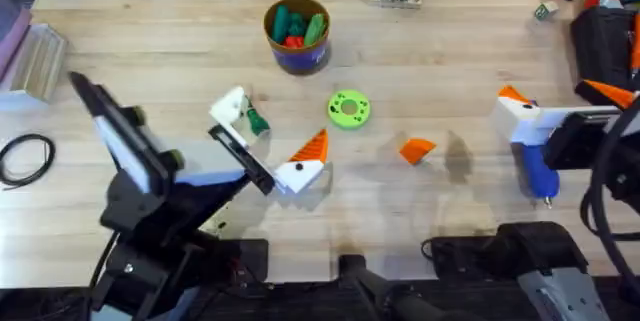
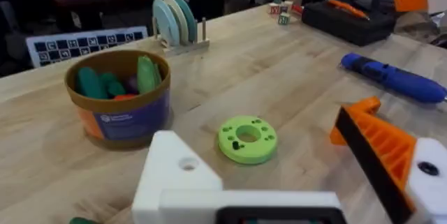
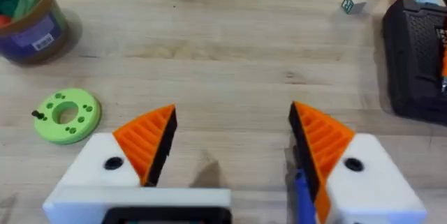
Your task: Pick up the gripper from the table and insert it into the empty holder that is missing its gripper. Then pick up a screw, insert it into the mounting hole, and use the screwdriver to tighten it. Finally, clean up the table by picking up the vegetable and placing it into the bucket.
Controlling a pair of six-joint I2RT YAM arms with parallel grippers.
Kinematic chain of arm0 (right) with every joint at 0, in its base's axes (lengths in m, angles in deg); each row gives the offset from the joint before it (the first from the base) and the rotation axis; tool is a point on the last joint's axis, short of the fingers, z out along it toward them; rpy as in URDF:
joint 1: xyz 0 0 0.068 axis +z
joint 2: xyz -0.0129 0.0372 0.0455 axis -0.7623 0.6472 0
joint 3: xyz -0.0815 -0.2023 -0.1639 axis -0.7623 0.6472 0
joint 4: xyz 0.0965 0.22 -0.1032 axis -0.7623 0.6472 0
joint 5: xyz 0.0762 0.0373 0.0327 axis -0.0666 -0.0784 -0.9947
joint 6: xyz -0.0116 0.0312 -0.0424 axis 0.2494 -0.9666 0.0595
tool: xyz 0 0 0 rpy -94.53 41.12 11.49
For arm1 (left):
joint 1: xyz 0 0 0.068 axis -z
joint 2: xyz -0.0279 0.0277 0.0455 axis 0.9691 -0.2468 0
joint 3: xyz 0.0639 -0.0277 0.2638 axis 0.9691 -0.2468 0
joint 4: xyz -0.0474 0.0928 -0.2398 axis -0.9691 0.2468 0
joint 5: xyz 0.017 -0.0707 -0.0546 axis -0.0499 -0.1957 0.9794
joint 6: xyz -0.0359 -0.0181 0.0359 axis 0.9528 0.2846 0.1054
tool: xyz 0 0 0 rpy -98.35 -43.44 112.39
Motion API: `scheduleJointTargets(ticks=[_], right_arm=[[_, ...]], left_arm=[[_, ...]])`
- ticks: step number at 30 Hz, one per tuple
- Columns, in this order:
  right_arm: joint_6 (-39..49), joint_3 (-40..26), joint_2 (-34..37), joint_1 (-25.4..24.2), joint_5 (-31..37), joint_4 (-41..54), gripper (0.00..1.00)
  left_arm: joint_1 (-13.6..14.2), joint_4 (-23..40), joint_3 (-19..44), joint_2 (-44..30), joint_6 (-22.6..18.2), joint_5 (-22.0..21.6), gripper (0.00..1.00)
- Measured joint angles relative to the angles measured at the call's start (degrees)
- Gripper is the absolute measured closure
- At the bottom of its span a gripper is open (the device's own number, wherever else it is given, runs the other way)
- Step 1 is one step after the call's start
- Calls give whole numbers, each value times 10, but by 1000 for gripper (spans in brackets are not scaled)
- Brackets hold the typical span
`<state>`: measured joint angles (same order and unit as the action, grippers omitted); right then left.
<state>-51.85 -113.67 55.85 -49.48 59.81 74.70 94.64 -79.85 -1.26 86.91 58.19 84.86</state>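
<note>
Green disc [image 1: 348,109]; black case [image 3: 418,60]; dish rack [image 2: 178,21]

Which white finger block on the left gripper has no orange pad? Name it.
The block next to the dark-green vegetable; the other block carries an orange ribbed pad.

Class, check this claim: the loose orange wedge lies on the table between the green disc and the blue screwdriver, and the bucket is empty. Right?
Not quite. The orange wedge does lie between the green disc and the blue screwdriver, but the bucket is not empty: the overhead view shows green and red toy pieces inside.
</note>
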Motion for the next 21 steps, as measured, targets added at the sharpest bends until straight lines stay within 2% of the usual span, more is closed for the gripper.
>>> scheduleJointTargets(ticks=[21], right_arm=[[0, 0, 0, 0, 0, 0, 10]], left_arm=[[3, 4, -2, -4, 3, 11, 16]])
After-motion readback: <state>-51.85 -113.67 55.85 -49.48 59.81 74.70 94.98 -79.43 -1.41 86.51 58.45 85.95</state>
